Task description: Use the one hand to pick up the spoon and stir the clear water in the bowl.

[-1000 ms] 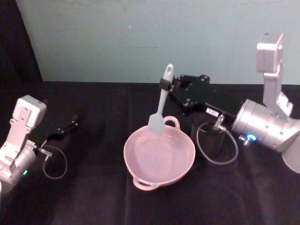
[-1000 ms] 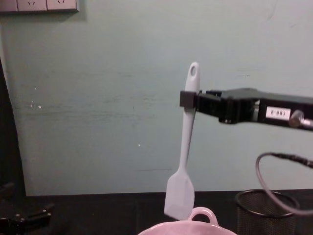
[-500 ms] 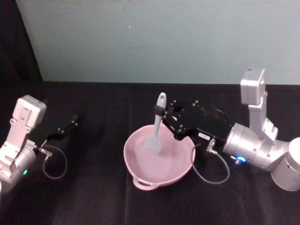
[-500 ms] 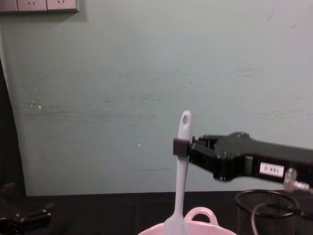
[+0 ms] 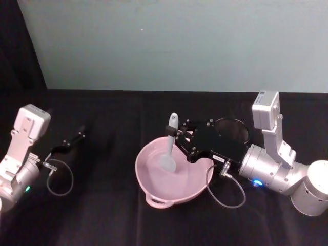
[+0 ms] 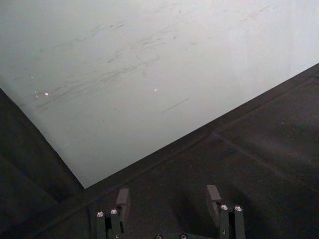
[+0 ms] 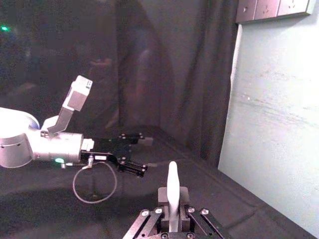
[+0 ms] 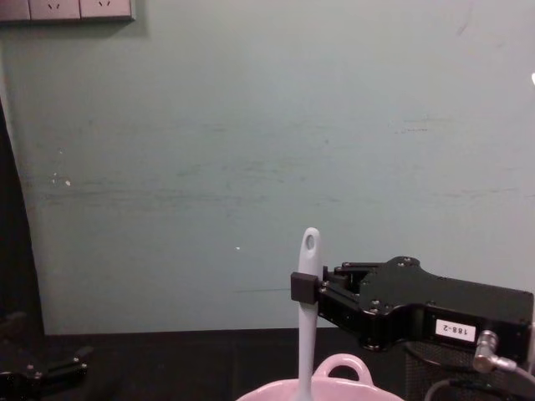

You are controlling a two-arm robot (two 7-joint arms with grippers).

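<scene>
You can read one marking: a small white label [image 8: 456, 330] on the side of the right gripper [image 8: 303, 286], at the lower right of the chest view. Its dark characters look like "188-2". In the head view the same label is too small for you to read.

spoon [image 5: 169, 147] lower, now in bowl [image 5: 171, 185]
</scene>
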